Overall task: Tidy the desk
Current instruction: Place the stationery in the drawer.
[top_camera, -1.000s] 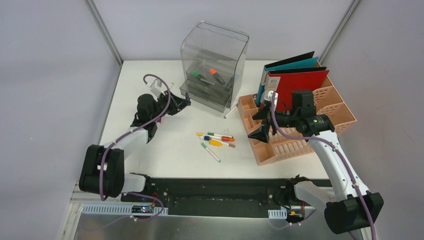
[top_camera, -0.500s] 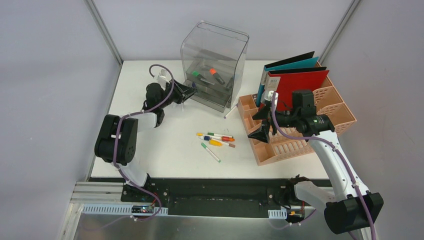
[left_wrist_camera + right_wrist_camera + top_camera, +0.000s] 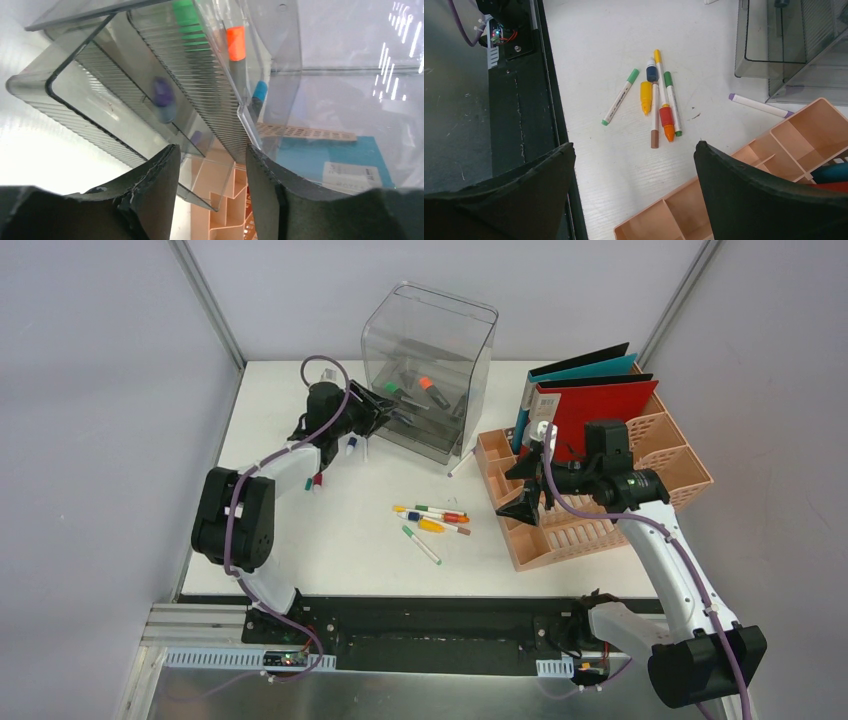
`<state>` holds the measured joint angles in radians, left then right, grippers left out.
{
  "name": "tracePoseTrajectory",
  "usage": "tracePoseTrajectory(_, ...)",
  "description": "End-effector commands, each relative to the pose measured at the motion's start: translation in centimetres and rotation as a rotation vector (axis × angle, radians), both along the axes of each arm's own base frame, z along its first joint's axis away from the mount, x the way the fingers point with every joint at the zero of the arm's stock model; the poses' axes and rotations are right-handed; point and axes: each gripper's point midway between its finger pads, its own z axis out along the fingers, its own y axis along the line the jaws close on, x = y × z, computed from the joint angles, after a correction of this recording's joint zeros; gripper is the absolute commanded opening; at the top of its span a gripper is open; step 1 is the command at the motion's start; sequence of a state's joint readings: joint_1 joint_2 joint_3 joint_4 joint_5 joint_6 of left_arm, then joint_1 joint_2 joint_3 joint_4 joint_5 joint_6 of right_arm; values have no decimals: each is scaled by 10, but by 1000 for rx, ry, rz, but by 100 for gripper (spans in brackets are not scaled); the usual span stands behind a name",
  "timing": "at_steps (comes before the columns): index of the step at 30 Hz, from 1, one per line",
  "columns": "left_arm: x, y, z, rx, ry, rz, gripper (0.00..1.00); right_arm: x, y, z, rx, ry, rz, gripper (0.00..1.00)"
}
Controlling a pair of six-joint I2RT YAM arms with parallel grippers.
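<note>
Top view, desk (image 3: 300, 530): white top filling the middle of the frame, between grey walls
Top view, left gripper (image 3: 372, 412): upper centre, at the front of the clear drawer box (image 3: 440, 330); jaw state not legible here
Top view, right gripper (image 3: 528, 490): right of centre, over the near-left part of the peach file rack (image 3: 690, 475)
Top view, loose markers (image 3: 432, 519): frame centre, lying close together on the desk
Left wrist view, left gripper (image 3: 210, 170): parted, nothing between the pads; drawer box (image 3: 100, 100) just ahead, with an orange-capped marker (image 3: 235, 45) inside at top centre
Right wrist view, right gripper (image 3: 634, 146): spread wide and empty, above the loose markers (image 3: 656, 100) at frame centre; desk (image 3: 599, 50) beneath
Handling, judged: the desk is rigid, fixed and smooth, and is not a thing to lift. Round markers may roll on it. They look light and slick, and are best pinched across mid-barrel, one at a time
</note>
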<state>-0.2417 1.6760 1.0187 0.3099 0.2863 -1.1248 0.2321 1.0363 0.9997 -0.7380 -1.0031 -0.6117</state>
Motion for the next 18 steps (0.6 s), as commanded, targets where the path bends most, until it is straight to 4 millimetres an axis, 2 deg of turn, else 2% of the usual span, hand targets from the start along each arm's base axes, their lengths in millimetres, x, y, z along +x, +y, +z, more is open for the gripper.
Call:
tracePoseTrajectory(1, -1, 7, 33, 48, -90, 12, 53, -2, 1, 9, 29, -46, 22, 92)
tracePoseTrajectory(6, -20, 8, 66, 150, -289, -84, 59, -2, 0, 10, 30, -53, 20, 92)
tracePoseTrajectory(8, -37, 4, 76, 211, -408, -182, 60, -3, 0, 11, 33, -56, 21, 92)
tracePoseTrajectory(10, -63, -1, 80, 245, -514, -313, 62, -4, 0, 13, 37, -63, 24, 92)
tracePoseTrajectory(13, -89, 11, 64, 272, -508, -349, 62, -7, 1, 15, 48, -64, 32, 92)
tracePoseTrajectory(18, -120, 55, 31, 370, -378, -262, 70, -9, 2, 18, 58, -68, 39, 92)
